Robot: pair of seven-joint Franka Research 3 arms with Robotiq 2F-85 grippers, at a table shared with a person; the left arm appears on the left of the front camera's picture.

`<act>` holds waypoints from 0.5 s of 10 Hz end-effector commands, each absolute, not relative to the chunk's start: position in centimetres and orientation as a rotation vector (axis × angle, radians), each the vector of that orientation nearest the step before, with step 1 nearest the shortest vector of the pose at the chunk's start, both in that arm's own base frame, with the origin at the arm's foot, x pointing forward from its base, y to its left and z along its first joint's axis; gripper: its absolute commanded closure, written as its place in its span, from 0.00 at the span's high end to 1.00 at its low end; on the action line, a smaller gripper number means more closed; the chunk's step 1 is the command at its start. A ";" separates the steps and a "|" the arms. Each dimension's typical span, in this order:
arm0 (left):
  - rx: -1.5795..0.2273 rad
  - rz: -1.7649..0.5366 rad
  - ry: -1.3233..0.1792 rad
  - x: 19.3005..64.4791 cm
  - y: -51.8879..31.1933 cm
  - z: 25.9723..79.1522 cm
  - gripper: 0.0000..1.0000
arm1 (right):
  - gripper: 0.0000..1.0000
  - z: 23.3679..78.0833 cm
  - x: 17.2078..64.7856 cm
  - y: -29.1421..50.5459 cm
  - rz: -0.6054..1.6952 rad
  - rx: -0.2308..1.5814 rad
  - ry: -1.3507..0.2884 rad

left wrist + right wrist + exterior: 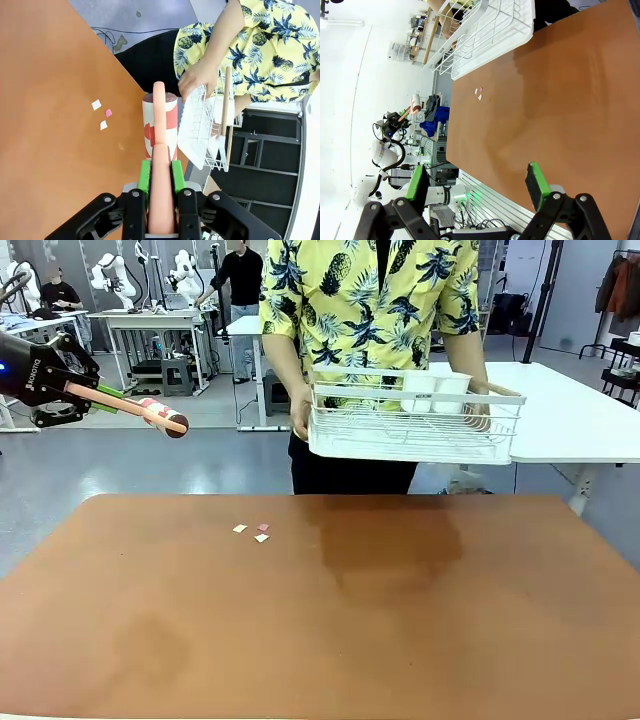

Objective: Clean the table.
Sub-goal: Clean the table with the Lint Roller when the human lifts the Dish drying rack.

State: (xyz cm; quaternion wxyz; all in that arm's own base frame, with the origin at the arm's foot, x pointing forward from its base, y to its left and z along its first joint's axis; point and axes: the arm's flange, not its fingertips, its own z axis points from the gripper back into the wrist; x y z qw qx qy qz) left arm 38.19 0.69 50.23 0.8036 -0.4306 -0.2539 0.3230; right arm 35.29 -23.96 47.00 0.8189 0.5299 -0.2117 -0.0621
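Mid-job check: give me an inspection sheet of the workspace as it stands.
Surface: table, reddish-brown, bare apart from scraps.
Job's things: roller on a pink handle, held in the air.
Clutter: three small paper scraps, one pink, towards the far edge.
Tools: left tool shut on the roller's handle; right tool open, empty.
Cables: one black cable on the floor.
Surroundings: person at the far side holding a wire rack with white cups; white table behind.

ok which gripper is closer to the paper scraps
Left, it seems: left gripper, holding a lint roller, hangs up left of the scraps; right gripper sits far across the table.
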 end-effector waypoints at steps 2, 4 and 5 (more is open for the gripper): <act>-0.944 0.523 -0.518 38.5 2.3 52.3 0.21 | 1.00 47.3 35.3 -24.0 -0.124 1.143 -0.463; -0.816 0.229 -0.479 41.1 4.8 55.2 0.21 | 1.00 47.3 35.3 -24.0 -0.124 1.143 -0.463; -0.769 0.036 -0.422 42.7 5.7 55.2 0.21 | 1.00 47.3 35.3 -24.0 -0.124 1.143 -0.463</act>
